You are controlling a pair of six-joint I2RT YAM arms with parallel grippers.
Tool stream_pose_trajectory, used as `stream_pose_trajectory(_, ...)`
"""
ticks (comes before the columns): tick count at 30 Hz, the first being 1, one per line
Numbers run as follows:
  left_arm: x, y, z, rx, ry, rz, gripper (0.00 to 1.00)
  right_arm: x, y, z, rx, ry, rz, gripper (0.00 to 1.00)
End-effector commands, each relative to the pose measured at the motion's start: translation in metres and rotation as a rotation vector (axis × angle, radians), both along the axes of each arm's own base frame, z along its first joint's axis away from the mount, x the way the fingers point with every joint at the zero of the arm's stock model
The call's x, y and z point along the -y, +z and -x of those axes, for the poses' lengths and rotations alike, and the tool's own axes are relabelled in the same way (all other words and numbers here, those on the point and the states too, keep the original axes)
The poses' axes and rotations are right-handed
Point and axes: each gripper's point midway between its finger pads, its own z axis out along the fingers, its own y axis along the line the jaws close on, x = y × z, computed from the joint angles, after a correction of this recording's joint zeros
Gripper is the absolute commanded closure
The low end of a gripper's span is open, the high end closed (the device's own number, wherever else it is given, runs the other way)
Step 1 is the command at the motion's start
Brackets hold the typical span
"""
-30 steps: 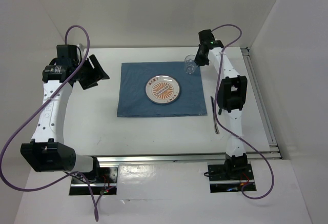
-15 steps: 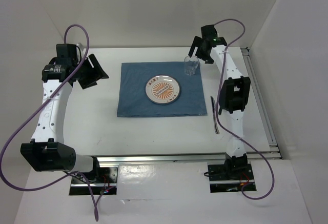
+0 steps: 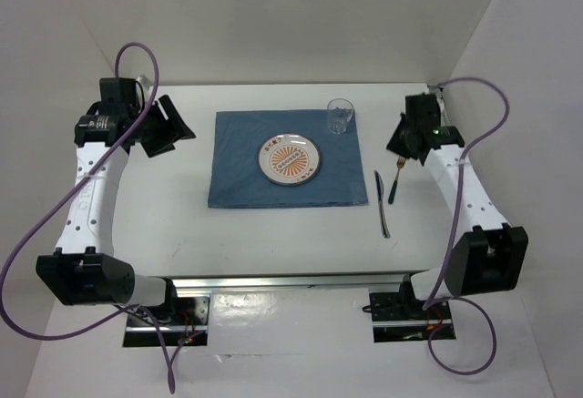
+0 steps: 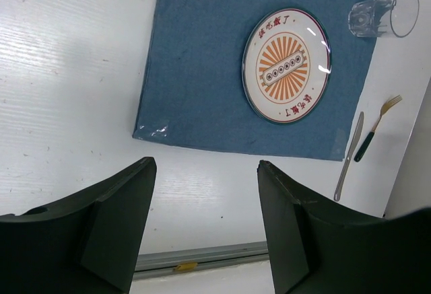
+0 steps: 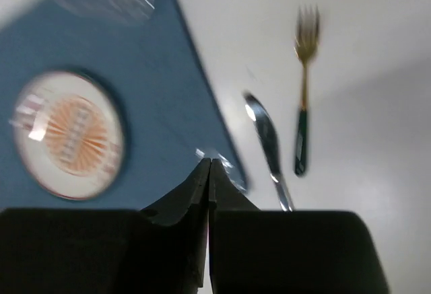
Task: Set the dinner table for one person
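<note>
We saw the white worktop (image 3: 173,216) filling most of the overhead view, running from the arm bases at the near edge to the back wall. A blue placemat (image 3: 239,170) lay on it near the middle. A round plate (image 3: 291,158) with an orange sunburst pattern sat at the placemat's centre, and a clear glass (image 3: 340,117) stood upright on its far right corner. Just right of the placemat, on the bare worktop, a knife (image 3: 382,205) lay lengthwise. A dark-handled fork (image 3: 395,185) lay just beside it on the right, tines pointing away from the bases; the two were close but apart. The left end effector (image 3: 169,127) hung over the far left part of the worktop, well apart from the placemat, its fingers spread wide with nothing between them. The right end effector (image 3: 402,146) hung above the worktop near the fork's tines, its fingers pressed together and pinching nothing.
</note>
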Motion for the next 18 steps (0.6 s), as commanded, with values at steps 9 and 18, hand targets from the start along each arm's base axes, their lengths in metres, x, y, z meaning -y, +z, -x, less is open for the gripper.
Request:
stream_pose_trajectory(9,0.014,0.011,0.006,0.054,-0.054,0.011,0.25,0.009,-0.165,0.096,-0.454,0.030,-0.039,0.58)
stream_pose_trajectory(18,0.014,0.015,0.006,0.063,-0.054,0.010,0.25,-0.002,-0.201,0.102,-0.504,0.129,-0.048,0.48)
